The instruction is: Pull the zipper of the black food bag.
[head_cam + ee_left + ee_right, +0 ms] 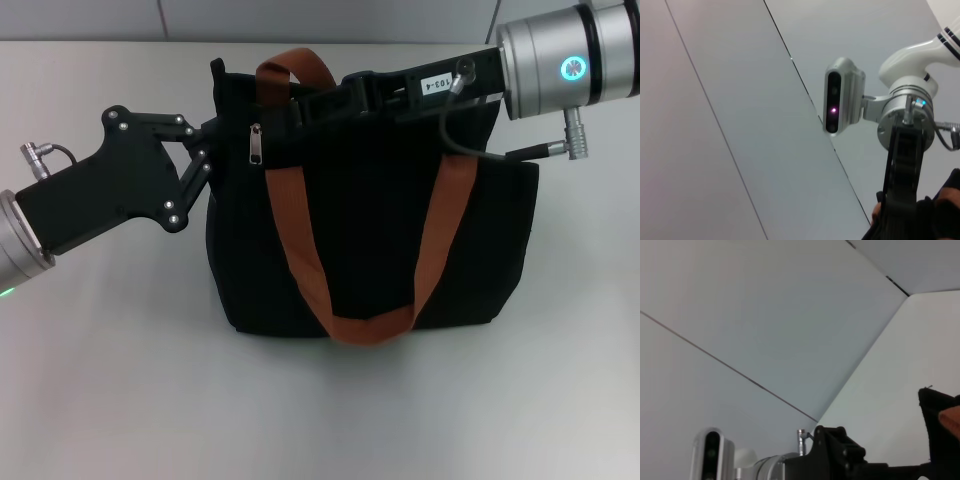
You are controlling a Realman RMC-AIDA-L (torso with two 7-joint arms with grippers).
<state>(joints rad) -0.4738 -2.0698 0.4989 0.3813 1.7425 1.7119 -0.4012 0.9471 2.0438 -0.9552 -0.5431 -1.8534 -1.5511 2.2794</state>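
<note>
The black food bag (370, 230) stood in the middle of the frame on the table (120, 400), its orange strap (300, 250) hanging down the front. The left gripper (212, 150) was at the bag's upper left corner; whether it grasped fabric I cannot tell. The zipper (256, 146) hung just beside it. Farther back, the right gripper (305, 108) lay along the top edge, its grasp hidden. The bag could tip if pulled unsupported. Its contents were not visible.

Black food bag (380, 230) – rust-orange handles (300, 260), silver-grey zipper (256, 145).
</note>
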